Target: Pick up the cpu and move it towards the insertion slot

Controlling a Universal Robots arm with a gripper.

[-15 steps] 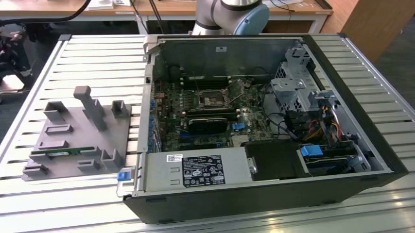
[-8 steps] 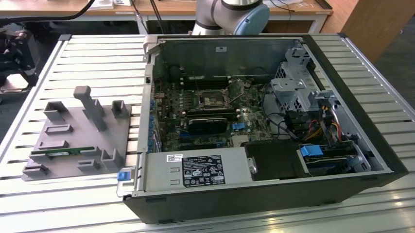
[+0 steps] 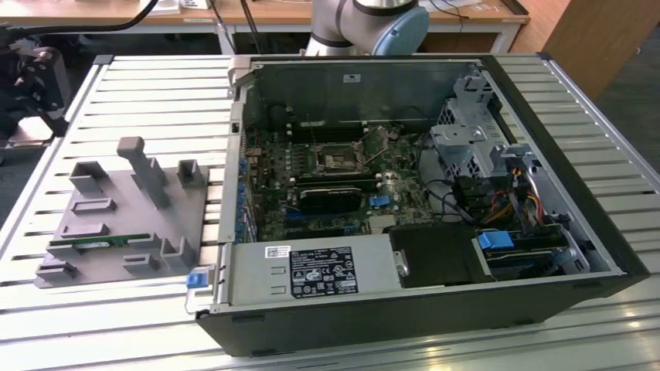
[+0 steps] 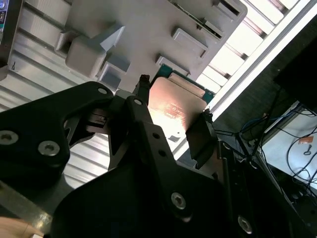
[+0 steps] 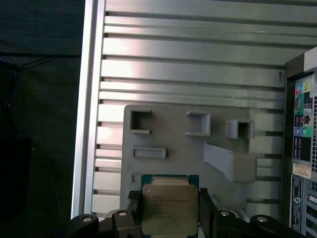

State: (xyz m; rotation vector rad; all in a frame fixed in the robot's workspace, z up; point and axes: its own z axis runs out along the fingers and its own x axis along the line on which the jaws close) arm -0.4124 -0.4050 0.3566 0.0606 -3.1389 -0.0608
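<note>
Over the slatted table [image 5: 198,69], the cpu [image 5: 170,213] is clamped at opposite edges by the gripper [image 5: 169,202] (probably to be kept level).

The arm [image 3: 372,23] stands at the far left edge in the exterior view, while in both wrist views the black gripper [image 4: 174,101] has its two fingers [image 5: 133,208] pressed against opposite edges of the cpu [image 5: 170,210].
</note>
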